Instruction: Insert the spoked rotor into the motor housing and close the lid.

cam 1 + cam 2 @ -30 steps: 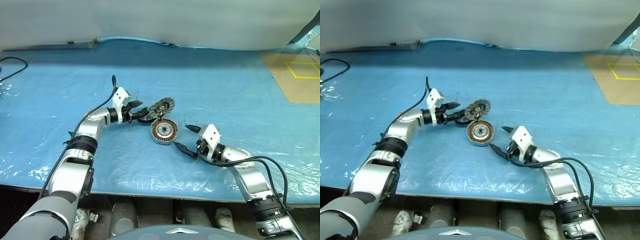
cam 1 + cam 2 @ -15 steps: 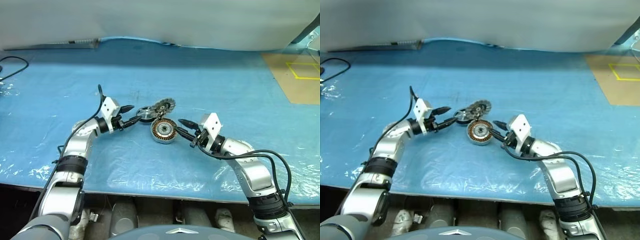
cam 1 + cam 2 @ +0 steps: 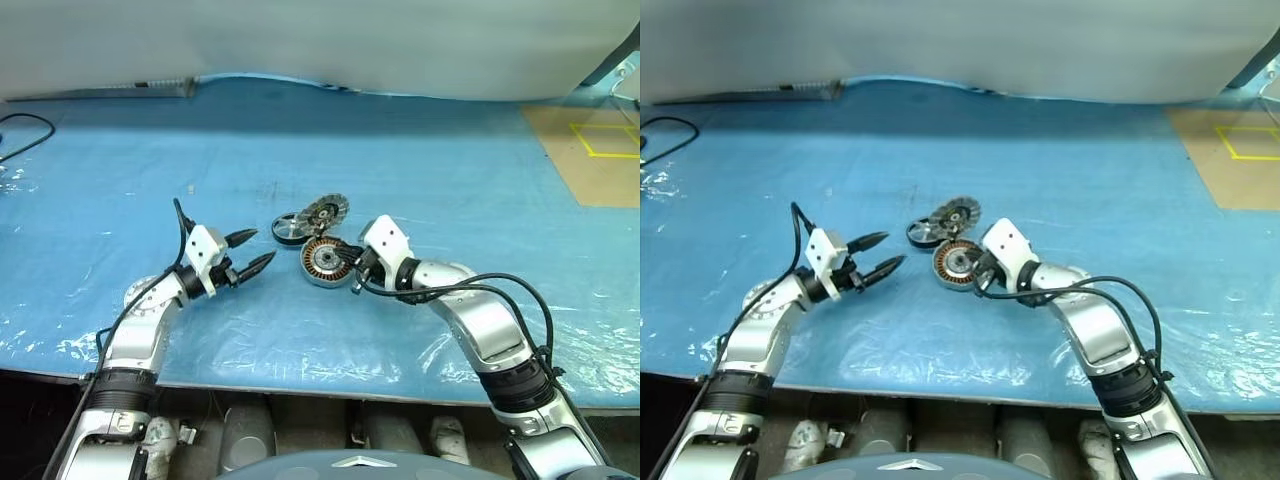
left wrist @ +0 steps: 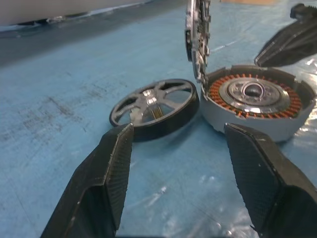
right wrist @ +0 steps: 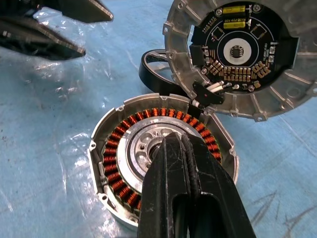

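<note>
The motor housing (image 3: pixel 326 260), ringed with orange-copper windings, lies flat on the blue mat. The lid (image 3: pixel 326 210) stands on edge at the housing's far rim, its circuit-board side (image 5: pixel 238 52) facing my right wrist camera. The spoked rotor (image 4: pixel 154 102) lies flat on the mat just left of the housing. My right gripper (image 5: pixel 179 143) is shut with nothing between its fingers, and its tips are over the housing's metal centre. My left gripper (image 3: pixel 258 247) is open and empty. It is level, points at the rotor and stands a short way left of it.
The blue plastic-covered mat (image 3: pixel 450 180) spreads across the table. A brown board with a yellow square (image 3: pixel 595 150) lies at the far right. A black cable (image 3: pixel 25 130) runs along the far left, and the table's front edge is close below both arms.
My left gripper has drawn back toward me, away from the rotor, still open. My right gripper has shut and swung left and up to the housing's centre.
</note>
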`<state>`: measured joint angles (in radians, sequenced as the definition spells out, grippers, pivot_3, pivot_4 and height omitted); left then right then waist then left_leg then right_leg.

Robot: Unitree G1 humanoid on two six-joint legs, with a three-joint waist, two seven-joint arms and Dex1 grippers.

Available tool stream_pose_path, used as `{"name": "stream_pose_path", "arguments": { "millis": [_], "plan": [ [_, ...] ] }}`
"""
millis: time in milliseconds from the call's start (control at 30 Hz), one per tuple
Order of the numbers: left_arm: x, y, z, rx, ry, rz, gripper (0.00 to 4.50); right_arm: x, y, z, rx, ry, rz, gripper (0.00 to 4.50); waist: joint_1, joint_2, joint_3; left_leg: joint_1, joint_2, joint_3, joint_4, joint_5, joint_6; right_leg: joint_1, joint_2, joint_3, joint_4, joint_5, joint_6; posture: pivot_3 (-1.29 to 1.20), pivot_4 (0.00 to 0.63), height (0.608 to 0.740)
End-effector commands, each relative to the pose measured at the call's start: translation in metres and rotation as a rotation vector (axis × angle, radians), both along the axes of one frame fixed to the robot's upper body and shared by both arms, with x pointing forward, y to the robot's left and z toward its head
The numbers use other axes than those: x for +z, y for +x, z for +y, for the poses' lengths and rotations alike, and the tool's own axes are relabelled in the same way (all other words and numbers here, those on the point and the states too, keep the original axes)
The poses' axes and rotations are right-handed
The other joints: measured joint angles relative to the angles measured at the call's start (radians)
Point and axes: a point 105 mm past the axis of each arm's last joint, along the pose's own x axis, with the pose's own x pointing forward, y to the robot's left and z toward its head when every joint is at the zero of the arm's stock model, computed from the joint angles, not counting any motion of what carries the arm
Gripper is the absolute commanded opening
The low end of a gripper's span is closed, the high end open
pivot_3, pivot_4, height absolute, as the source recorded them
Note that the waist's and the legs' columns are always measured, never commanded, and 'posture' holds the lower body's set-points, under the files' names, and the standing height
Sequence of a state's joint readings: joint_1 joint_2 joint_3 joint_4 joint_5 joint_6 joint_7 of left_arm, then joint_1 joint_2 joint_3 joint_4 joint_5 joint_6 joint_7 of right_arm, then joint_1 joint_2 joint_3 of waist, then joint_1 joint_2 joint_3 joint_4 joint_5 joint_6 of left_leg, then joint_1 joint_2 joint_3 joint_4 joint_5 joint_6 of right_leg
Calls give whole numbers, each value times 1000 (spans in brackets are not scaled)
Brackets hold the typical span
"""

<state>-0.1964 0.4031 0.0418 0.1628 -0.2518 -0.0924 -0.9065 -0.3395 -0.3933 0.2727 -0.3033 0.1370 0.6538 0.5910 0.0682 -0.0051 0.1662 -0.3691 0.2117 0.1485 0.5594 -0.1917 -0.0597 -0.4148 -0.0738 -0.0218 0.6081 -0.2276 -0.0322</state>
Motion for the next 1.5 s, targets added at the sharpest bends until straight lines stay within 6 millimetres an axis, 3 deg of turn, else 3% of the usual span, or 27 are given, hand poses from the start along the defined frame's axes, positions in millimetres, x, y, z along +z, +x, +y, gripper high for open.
{"name": "stream_pose_path", "arguments": {
  "millis": [33,233,500,733,933,1067,1267,1500],
  "plan": [
    [7,-6,-6,-12,2,-71,3105,17,-2,13,35,6,-52,10,0,0,0,0,0,0,0,0,0,0,0,0,0,0,0,0,150,740],
    [-3,-11,-13,-43,3,-51,3105,2,0,16,29,-57,-1,10,0,0,0,0,0,0,1,0,0,0,0,0,1,0,0,0,150,740],
    [-6,-11,-19,-65,14,-43,3105,-8,11,4,-36,-96,13,10,0,0,0,1,0,0,1,0,0,0,0,1,1,0,0,0,150,740],
    [-7,-11,-22,-79,14,-36,3105,-7,15,-7,-67,-108,8,10,1,0,0,1,0,0,2,0,0,1,0,1,3,0,1,0,150,740],
    [1,-8,-19,-71,-22,-27,3105,3,10,0,-35,-45,-1,10,0,0,0,2,0,0,3,0,0,1,0,1,4,0,0,0,150,740],
    [14,11,0,7,-41,6,3105,17,-3,5,56,36,-29,10,2,0,0,2,0,0,3,0,0,1,0,1,5,0,0,0,150,740],
    [30,43,23,41,-42,66,3105,18,-10,-7,108,68,-63,10,2,0,0,3,-1,0,5,0,0,1,0,3,7,0,0,0,150,740],
    [39,75,8,-81,-46,115,3105,0,-6,-25,40,69,-39,10,5,0,0,2,-2,0,6,0,0,0,-1,3,8,0,0,0,150,740]
  ]
}}
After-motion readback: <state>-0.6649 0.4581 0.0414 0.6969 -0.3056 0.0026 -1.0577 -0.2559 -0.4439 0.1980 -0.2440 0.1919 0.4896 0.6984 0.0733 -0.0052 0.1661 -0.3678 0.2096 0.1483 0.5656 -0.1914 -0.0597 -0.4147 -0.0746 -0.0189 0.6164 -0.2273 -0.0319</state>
